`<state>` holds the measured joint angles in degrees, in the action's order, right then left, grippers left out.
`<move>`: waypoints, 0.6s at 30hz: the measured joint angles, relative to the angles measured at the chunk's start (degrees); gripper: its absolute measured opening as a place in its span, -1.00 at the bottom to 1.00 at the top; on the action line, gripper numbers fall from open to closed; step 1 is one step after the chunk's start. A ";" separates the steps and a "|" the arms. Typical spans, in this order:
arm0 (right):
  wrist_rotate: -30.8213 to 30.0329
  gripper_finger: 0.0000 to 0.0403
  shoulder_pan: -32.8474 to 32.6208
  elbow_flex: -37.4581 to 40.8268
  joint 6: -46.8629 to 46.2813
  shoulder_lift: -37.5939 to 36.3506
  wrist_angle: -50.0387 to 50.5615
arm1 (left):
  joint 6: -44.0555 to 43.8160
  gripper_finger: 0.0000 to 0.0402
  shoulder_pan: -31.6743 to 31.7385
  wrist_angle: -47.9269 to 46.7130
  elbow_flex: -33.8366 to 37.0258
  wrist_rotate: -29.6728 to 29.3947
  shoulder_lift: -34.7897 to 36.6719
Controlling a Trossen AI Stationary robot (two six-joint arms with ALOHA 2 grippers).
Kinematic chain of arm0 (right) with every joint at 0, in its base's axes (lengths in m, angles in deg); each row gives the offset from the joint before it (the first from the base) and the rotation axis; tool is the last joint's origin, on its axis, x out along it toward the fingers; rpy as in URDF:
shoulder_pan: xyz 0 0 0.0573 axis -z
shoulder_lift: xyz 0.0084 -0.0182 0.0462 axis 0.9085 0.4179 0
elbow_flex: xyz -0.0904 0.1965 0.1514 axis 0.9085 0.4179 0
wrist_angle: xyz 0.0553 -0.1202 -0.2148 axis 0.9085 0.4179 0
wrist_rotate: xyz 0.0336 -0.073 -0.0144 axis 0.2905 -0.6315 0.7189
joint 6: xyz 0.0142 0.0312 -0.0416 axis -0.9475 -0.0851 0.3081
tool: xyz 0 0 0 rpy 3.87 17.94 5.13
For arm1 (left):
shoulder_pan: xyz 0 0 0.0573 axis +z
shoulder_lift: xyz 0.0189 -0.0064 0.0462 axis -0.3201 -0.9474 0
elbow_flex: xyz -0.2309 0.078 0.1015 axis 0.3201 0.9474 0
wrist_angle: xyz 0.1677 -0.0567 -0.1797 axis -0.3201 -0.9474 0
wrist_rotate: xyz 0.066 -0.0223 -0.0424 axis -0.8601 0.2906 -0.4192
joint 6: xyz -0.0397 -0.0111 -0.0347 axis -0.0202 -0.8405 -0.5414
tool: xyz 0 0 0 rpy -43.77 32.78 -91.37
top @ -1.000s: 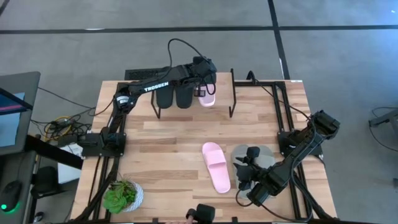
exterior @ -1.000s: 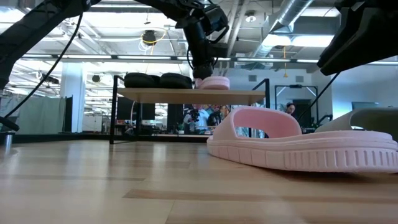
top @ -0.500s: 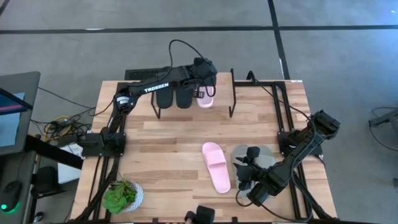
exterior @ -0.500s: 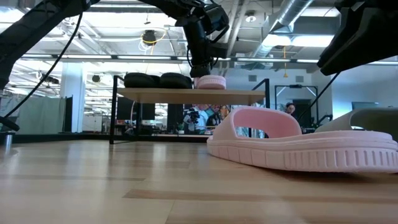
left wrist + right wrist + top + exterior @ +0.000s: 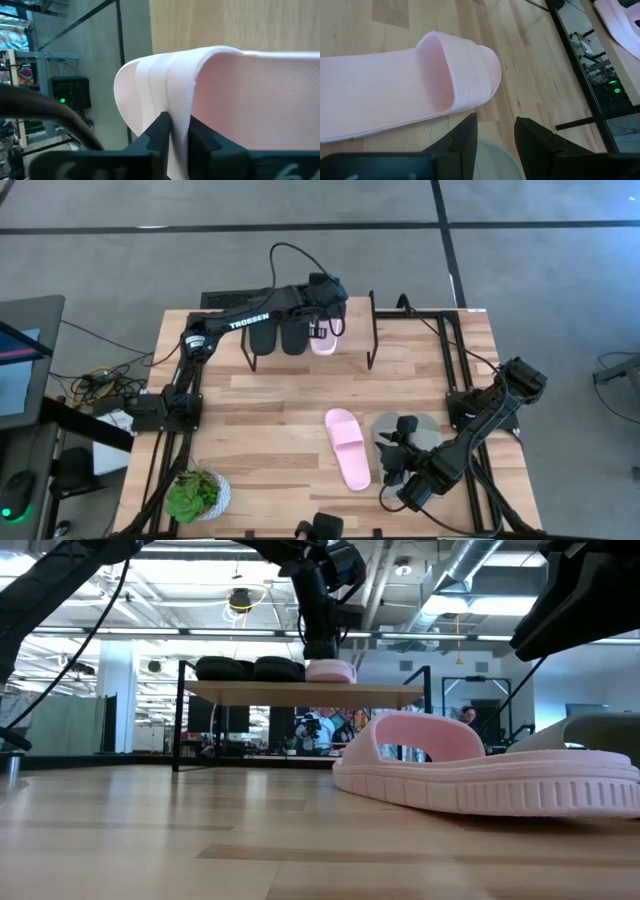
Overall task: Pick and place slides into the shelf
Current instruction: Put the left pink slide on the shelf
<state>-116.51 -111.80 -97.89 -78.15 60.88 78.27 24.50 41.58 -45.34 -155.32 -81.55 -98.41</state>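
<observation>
An industrial lab: exposed ceiling ducts, concrete floor.

Around my light wooden tabletop lies grey concrete floor crossed by dark seam lines. At about eight o'clock on the table stands a small green potted plant. Looking level across, I see an open hall with exposed silver ceiling ducts, bright ceiling lights and a white column.
</observation>
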 joint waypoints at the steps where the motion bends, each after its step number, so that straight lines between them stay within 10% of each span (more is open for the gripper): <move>1: 0.00 -0.41 0.00 0.00 0.00 0.00 0.00 | -0.01 -0.82 -0.08 -0.03 0.00 0.36 0.10; 18: 0.02 -0.41 0.01 0.00 -0.03 0.00 -0.04 | -3.04 -0.49 -0.17 0.13 0.04 0.41 0.81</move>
<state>-116.48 -111.79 -97.89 -78.18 60.88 78.24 21.45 41.41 -45.21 -155.28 -81.14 -97.60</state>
